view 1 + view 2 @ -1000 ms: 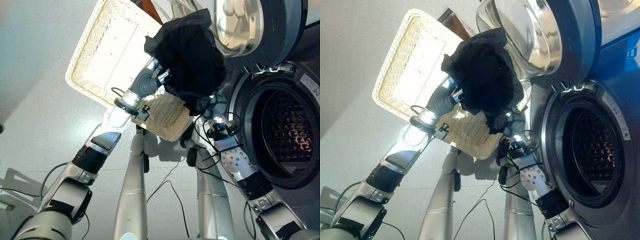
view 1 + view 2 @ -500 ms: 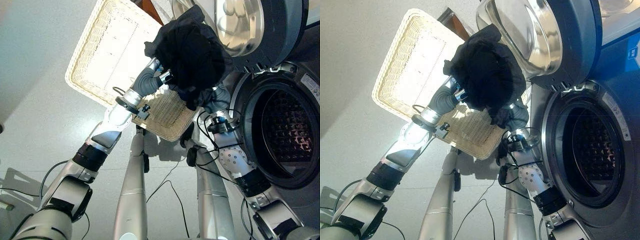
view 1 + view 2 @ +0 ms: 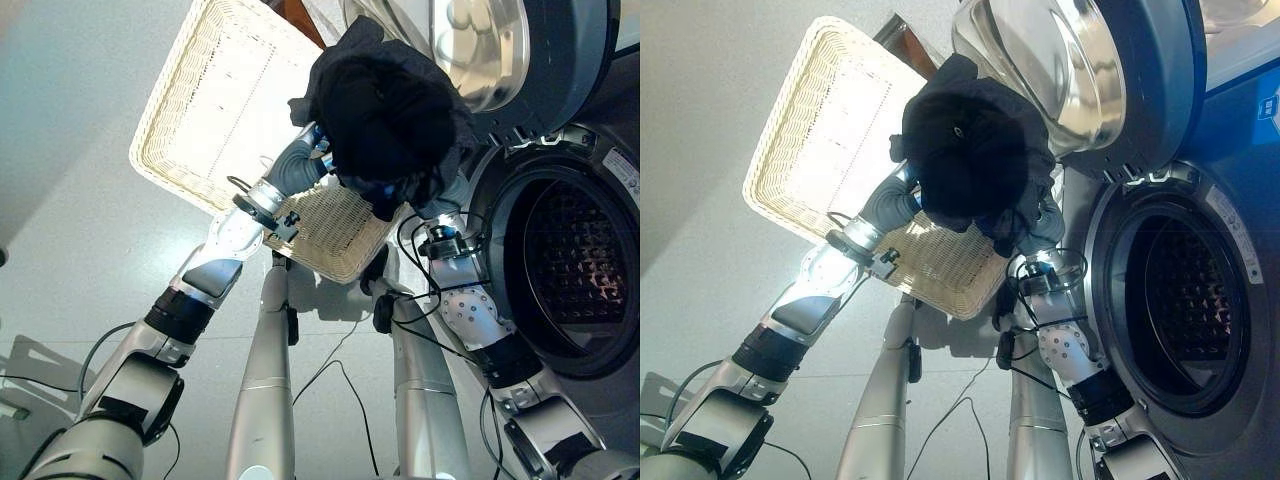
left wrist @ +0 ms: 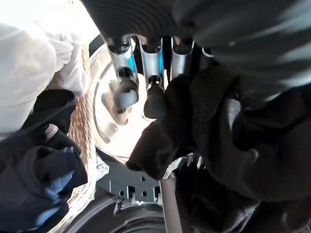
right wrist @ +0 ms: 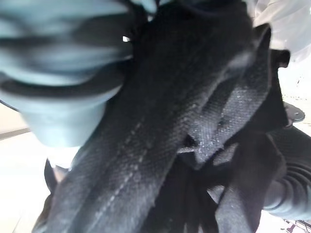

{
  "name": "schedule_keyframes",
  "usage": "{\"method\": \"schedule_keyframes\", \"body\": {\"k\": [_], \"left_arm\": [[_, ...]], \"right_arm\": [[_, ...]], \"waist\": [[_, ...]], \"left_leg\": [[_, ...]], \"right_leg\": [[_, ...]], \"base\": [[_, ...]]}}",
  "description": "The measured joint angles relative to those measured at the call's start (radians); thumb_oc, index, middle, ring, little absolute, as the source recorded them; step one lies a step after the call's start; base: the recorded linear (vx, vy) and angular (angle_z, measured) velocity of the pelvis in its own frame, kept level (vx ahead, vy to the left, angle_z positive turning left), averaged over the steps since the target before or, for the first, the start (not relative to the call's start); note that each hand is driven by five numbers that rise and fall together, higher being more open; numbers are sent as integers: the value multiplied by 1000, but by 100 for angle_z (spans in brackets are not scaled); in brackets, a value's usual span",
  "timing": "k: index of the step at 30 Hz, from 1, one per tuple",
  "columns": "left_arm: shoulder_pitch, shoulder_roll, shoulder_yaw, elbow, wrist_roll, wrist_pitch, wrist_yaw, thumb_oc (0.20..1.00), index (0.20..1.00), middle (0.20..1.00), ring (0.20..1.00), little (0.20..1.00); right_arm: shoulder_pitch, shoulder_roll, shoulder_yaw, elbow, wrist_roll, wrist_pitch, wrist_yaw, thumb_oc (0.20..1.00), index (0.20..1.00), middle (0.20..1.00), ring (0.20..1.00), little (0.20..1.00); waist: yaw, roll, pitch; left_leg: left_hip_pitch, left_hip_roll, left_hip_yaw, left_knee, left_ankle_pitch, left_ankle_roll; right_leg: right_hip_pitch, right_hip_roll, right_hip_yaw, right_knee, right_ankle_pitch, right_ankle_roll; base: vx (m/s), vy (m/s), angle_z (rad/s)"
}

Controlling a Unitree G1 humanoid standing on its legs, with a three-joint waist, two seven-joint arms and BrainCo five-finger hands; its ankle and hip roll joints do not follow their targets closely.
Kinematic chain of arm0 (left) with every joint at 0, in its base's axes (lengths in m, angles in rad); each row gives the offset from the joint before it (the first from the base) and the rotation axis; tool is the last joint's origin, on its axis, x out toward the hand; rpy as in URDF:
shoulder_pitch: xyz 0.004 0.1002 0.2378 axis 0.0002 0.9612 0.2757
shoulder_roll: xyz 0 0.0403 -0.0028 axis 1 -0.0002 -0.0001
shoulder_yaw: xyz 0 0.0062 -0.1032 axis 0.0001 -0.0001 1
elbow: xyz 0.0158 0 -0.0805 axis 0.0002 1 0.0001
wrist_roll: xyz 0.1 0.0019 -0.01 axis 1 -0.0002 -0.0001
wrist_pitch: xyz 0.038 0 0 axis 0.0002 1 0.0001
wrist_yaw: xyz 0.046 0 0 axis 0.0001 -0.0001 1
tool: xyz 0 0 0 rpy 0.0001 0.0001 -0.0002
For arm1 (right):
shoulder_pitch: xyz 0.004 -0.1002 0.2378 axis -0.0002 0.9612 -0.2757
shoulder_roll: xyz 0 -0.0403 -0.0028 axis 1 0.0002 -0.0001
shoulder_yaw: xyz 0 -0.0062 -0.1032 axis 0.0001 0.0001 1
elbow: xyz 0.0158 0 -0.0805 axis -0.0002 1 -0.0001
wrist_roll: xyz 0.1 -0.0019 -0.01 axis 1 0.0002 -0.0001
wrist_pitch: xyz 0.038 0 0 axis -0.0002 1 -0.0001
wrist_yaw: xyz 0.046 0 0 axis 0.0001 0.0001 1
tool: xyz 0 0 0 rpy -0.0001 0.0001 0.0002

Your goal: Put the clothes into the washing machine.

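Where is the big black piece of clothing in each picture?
Left eye view: the black garment is bunched up at top centre, above the wicker basket.
Right eye view: it is at top centre, left of the washing machine's open door.
Left wrist view: it covers the side beside the left hand.
Right wrist view: it spreads across the middle.
Shared landmark: the wicker basket shows in both eye views and the left wrist view.
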Motion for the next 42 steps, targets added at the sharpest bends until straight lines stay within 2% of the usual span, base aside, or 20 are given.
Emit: {"method": "schedule_keyframes", "body": {"k": [2,3,13,20,21,22,23,24,25,34,42], "left_arm": [[0,0,-7,0,0,3,-14,200,200,200,200,200],[0,0,-9,0,0,3,-17,200,200,200,200,200],[-11,3,-12,0,0,31,-38,200,200,200,200,200],[-20,10,-33,0,8,47,-42,200,200,200,200,200],[-21,10,-34,0,9,47,-40,366,366,366,366,366],[-21,10,-35,0,9,47,-33,476,476,476,476,476],[-20,12,-39,0,11,48,-18,799,799,799,799,799],[-20,12,-39,0,11,48,-18,799,799,799,799,799],[-18,17,-44,3,12,48,-3,1000,1000,1000,1000,1000],[4,30,-89,6,89,70,68,1000,1000,1000,1000,1000],[65,29,-90,78,100,79,191,1000,1000,1000,1000,1000]], "right_arm": [[0,0,0,0,1,1,0,1000,1000,1000,1000,1000],[0,0,0,0,5,2,1,200,200,200,200,200],[-7,3,4,0,31,24,39,200,200,200,200,200],[-7,6,10,0,160,68,102,200,200,200,200,200],[-7,7,11,0,177,72,108,200,200,200,200,200],[-6,9,13,0,195,75,116,200,200,200,200,200],[-6,13,20,0,230,81,131,200,200,200,200,200],[-6,13,20,0,230,81,131,200,200,200,200,200],[-6,20,22,0,261,84,150,200,200,200,200,200],[-11,45,41,0,385,118,235,200,200,200,200,200],[-13,72,40,1,480,152,308,200,200,200,200,200]], "waist": [[0,0,0],[0,0,0],[0,0,0],[1,0,0],[1,0,0],[1,0,0],[1,0,0],[1,0,0],[1,0,0],[3,0,0],[5,0,0]], "left_leg": [[0,0,1,-1,0,0],[0,0,1,-1,0,0],[0,0,2,0,0,0],[0,0,2,0,0,0],[0,0,2,0,0,0],[0,0,2,0,0,0],[0,0,2,1,0,0],[0,0,2,1,0,0],[0,0,2,1,0,0],[0,0,2,1,0,0],[0,1,2,1,0,0]], "right_leg": [[-1,0,1,0,0,0],[-1,0,1,0,0,0],[-1,0,1,0,0,-1],[-1,0,1,0,1,-1],[-1,0,1,0,1,-1],[-1,0,1,0,1,-1],[-1,0,1,1,1,-1],[-1,0,1,1,1,-1],[-1,0,1,1,1,-1],[0,0,1,1,1,-1],[0,0,1,1,0,-1]], "base": [[0,0,0],[0,0,0],[0,0,0],[0,0,0],[0,0,0],[0,0,0],[0,0,0],[0,0,0],[0,0,0],[0,0,0],[0,0,0]]}}
